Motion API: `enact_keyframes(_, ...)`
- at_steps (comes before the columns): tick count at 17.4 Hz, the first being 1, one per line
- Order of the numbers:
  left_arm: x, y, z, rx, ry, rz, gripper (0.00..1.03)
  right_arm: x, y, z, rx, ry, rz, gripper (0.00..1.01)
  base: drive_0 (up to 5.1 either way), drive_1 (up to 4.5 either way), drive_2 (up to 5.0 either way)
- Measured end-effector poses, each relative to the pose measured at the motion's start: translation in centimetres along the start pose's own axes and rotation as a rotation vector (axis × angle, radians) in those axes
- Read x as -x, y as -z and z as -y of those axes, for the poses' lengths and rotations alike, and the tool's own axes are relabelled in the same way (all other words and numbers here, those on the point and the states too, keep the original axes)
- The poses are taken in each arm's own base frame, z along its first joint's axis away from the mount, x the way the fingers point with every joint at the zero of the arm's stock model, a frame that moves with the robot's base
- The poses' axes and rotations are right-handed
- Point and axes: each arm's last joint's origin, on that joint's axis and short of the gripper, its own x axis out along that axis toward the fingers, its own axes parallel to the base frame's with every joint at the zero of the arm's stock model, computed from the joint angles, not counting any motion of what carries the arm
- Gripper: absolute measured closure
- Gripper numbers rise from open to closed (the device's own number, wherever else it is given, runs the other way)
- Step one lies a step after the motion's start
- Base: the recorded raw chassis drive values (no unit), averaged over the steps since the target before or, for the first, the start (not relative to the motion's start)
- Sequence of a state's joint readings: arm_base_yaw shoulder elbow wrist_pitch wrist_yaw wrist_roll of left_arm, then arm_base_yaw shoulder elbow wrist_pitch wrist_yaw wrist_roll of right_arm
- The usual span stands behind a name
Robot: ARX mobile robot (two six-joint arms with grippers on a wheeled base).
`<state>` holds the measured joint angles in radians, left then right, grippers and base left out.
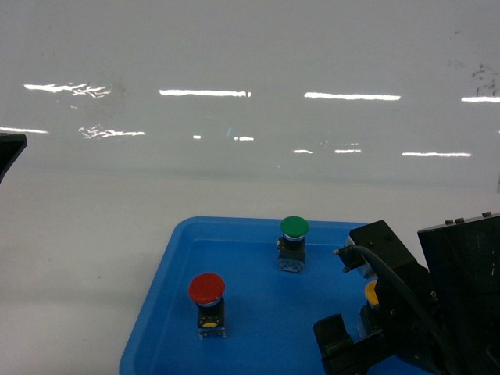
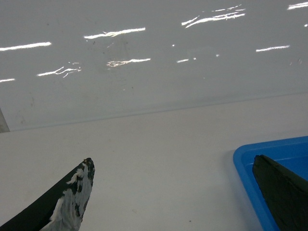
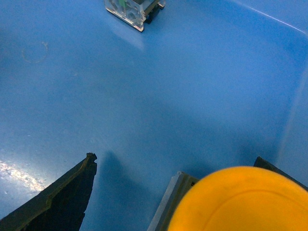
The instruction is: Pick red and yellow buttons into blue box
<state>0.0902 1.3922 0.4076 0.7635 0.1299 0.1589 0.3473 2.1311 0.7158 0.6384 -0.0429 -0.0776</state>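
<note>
Neither button has been moved yet, as far as the views show. The red mushroom-head push-button (image 1: 207, 303) with its black-and-silver block body stands upright in the shallow blue round-cornered plastic tray (image 1: 176, 258), toward the tray's 8 o'clock side in the head view. The yellow-capped push-button (image 3: 243, 201) also sits in the tray, at its 4 o'clock side, mostly hidden behind the right arm in the head view, where only a sliver of yellow shows. A green-capped push-button (image 1: 294, 242), which is not part of the task, stands upright at the tray's 12 o'clock edge. The large deep blue box that should receive the buttons is not visible in any view, so both pick-and-place moves appear to remain.

The right gripper (image 3: 192, 192) is low inside the tray with its jaws spread wide. In the right wrist view the yellow cap fills the 5 o'clock corner, lying between the two dark fingers and close against the right-hand one; whether that finger touches it cannot be told. The clear-bodied base of the green button shows at 11 o'clock. This looks like the approach to grasping the yellow button, with the jaws not yet closed on it.

The left gripper (image 2: 173, 192) hangs over the bare white worktop (image 2: 159, 144), jaws wide apart and holding nothing, with the tray's corner at its 4 o'clock. The red button is out of its view.
</note>
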Motion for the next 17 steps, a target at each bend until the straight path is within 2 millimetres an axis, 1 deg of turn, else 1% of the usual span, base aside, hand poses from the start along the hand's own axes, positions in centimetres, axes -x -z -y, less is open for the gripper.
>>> enact_keyframes(3, 0.0, 0.0, 0.0, 0.0, 0.0, 0.0, 0.05, 0.0, 0.0, 0.0, 0.018, 0.006, 0.001, 0.03, 0.0, 0.0, 0.0)
enact_keyframes(4, 0.0, 0.0, 0.0, 0.0, 0.0, 0.0, 0.05, 0.0, 0.0, 0.0, 0.02, 0.006, 0.001, 0.1, 0.0, 0.0, 0.0)
enact_keyframes(8, 0.0, 0.0, 0.0, 0.0, 0.0, 0.0, 0.05, 0.0, 0.0, 0.0, 0.021, 0.007, 0.001, 0.47, 0.0, 0.0, 0.0)
enact_keyframes(9, 0.0, 0.0, 0.0, 0.0, 0.0, 0.0, 0.05, 0.0, 0.0, 0.0, 0.021, 0.007, 0.002, 0.58, 0.0, 0.0, 0.0)
enact_keyframes(10, 0.0, 0.0, 0.0, 0.0, 0.0, 0.0, 0.05, 0.0, 0.0, 0.0, 0.022, 0.008, 0.003, 0.66, 0.0, 0.0, 0.0)
enact_keyframes(11, 0.0, 0.0, 0.0, 0.0, 0.0, 0.0, 0.05, 0.0, 0.0, 0.0, 0.023, 0.008, 0.004, 0.7, 0.0, 0.0, 0.0)
enact_keyframes(14, 0.0, 0.0, 0.0, 0.0, 0.0, 0.0, 0.05, 0.2, -0.1, 0.2, 0.02, 0.013, 0.012, 0.72, 0.0, 0.0, 0.0)
enact_keyframes(15, 0.0, 0.0, 0.0, 0.0, 0.0, 0.0, 0.05, 2.7, -0.4, 1.4, -0.011, 0.041, 0.059, 0.72, 0.0, 0.0, 0.0)
enact_keyframes(16, 0.0, 0.0, 0.0, 0.0, 0.0, 0.0, 0.05, 4.7, -1.3, 2.6, -0.033, 0.07, 0.134, 0.72, 0.0, 0.0, 0.0)
enact_keyframes(17, 0.0, 0.0, 0.0, 0.0, 0.0, 0.0, 0.05, 6.3, -1.7, 3.3, -0.049, 0.09, 0.17, 0.72, 0.0, 0.0, 0.0)
